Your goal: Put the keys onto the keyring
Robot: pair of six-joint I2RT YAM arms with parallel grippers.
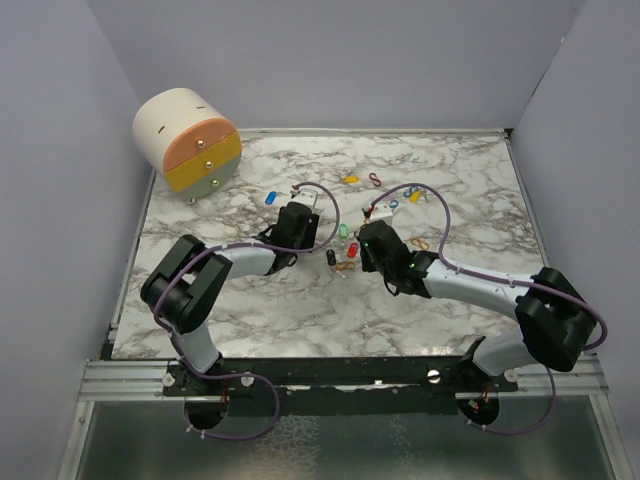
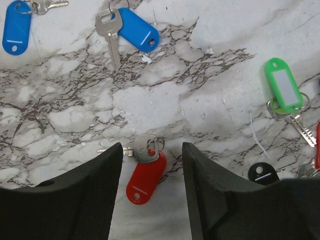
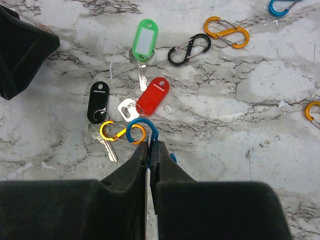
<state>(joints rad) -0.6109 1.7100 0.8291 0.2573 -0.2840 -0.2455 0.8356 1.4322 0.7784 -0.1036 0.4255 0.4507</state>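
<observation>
My left gripper (image 2: 152, 146) is open, low over the marble table, its fingers either side of a red key tag (image 2: 146, 176) with a silver key (image 2: 145, 149) on its ring. In the top view it (image 1: 298, 224) is left of centre. My right gripper (image 3: 149, 144) is shut on a blue S-shaped clip (image 3: 142, 131), whose top loop passes an orange clip (image 3: 117, 132) joined to a black tag (image 3: 98, 101) and key. A second red tag (image 3: 153, 96) and a green tag (image 3: 144, 40) lie just beyond. In the top view the right gripper (image 1: 364, 248) is at centre.
Two blue tags with keys (image 2: 138, 29) (image 2: 16, 27) lie beyond the left gripper. A black clip (image 3: 189, 49), an orange clip (image 3: 227, 31) and more clips lie past the right gripper. A round drawer cabinet (image 1: 188, 140) stands back left. Grey walls enclose the table.
</observation>
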